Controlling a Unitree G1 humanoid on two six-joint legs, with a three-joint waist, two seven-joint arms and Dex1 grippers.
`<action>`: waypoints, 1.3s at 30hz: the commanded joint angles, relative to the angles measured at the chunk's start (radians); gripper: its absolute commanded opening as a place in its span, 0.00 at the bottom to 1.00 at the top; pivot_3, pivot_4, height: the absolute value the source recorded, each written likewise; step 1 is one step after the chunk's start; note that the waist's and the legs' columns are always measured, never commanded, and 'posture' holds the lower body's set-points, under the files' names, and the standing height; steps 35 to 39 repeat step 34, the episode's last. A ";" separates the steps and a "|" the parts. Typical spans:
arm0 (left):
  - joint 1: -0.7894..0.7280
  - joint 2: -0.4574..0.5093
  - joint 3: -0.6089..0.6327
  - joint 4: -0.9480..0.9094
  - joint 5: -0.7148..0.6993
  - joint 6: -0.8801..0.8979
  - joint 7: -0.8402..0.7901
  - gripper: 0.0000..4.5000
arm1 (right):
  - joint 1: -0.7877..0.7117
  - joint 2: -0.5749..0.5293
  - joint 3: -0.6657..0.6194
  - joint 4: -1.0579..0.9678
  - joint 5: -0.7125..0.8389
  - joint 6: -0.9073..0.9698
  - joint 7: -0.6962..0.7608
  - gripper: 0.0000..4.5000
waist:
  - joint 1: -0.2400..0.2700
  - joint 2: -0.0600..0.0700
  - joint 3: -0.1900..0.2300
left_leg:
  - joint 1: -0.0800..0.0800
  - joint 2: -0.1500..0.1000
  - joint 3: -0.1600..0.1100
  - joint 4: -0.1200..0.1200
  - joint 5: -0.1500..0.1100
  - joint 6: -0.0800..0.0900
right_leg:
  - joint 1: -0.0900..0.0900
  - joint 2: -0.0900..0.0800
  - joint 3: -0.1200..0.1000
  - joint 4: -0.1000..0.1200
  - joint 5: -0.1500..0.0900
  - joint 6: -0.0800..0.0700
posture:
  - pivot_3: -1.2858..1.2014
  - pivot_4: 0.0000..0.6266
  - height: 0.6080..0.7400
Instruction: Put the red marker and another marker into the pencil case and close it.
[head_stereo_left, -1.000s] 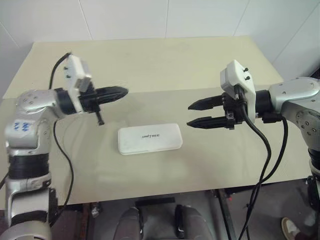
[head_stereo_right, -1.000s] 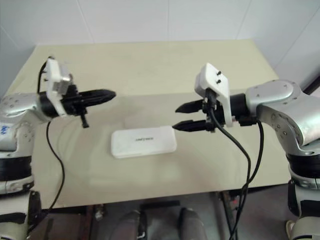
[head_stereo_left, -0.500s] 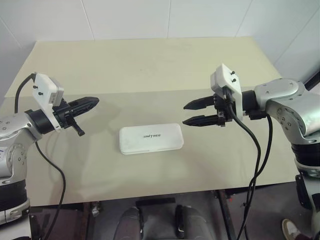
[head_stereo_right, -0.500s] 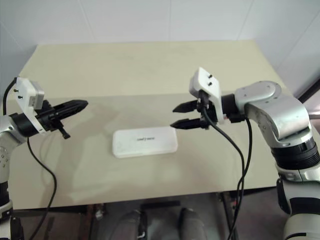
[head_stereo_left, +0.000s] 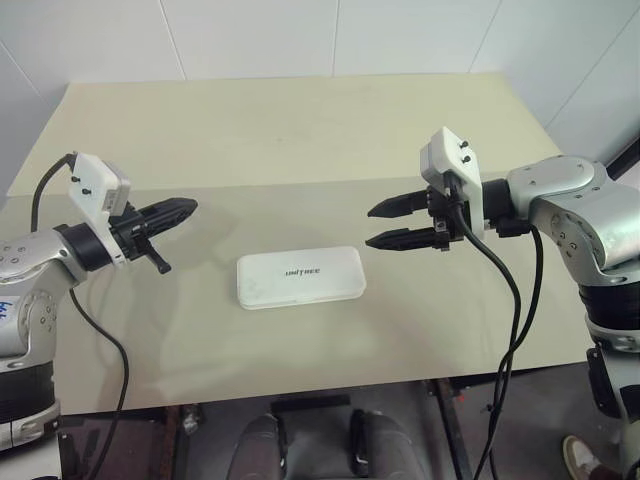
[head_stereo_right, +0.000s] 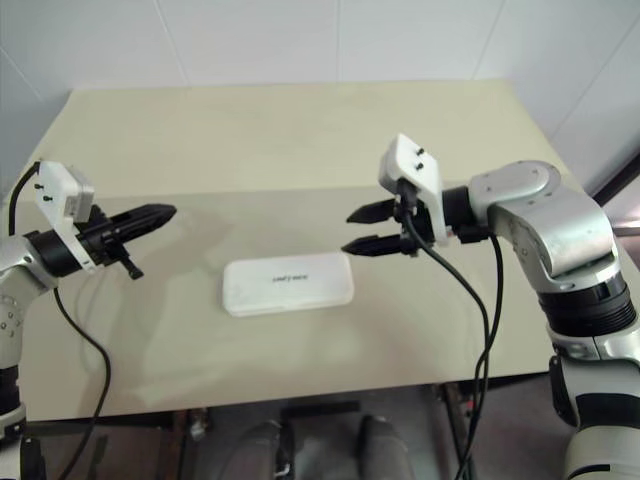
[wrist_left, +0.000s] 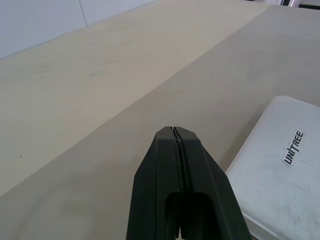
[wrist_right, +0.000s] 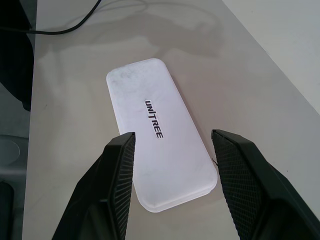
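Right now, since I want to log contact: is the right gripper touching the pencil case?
Apart. In the left eye view the right gripper hangs open beside the closed pencil case, with bare table between them.

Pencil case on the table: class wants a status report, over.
Left gripper shut, empty, clear of the case. Right gripper open, empty, above the table right of it. Pencil case closed, flat on the table. Nothing in the way.

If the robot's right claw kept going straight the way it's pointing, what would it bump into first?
Probably the white pencil case. The right gripper points leftward and slightly downward with its fingers open, and the closed case lies on the table straight ahead in its wrist view. Nothing stands between them, though depth is hard to judge.
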 joint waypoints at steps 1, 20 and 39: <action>-0.019 0.021 0.000 0.009 0.002 -0.027 -0.002 0.00 | -0.003 -0.012 -0.026 -0.032 -0.001 -0.007 0.003 0.57 | 0.000 0.000 0.000 | 0.000 0.000 0.000 0.000 0.000 0.000 | 0.000 0.000 0.000 0.000 0.000 0.000 | 0.52 0.24 1.00; -0.004 0.038 -0.009 0.017 0.002 -0.043 -0.004 0.00 | 0.003 -0.017 -0.027 -0.036 -0.004 -0.008 0.007 0.57 | 0.000 0.000 0.000 | 0.000 0.000 0.000 0.000 0.000 0.000 | 0.000 0.000 0.000 0.000 0.000 0.000 | 0.52 0.24 1.00; 0.002 0.043 -0.014 0.013 0.004 -0.042 -0.006 0.00 | 0.003 -0.014 -0.026 -0.035 -0.005 -0.009 0.010 0.57 | 0.000 0.000 0.000 | 0.000 0.000 0.000 0.000 0.000 0.000 | 0.000 0.000 0.000 0.000 0.000 0.000 | 0.52 0.24 1.00</action>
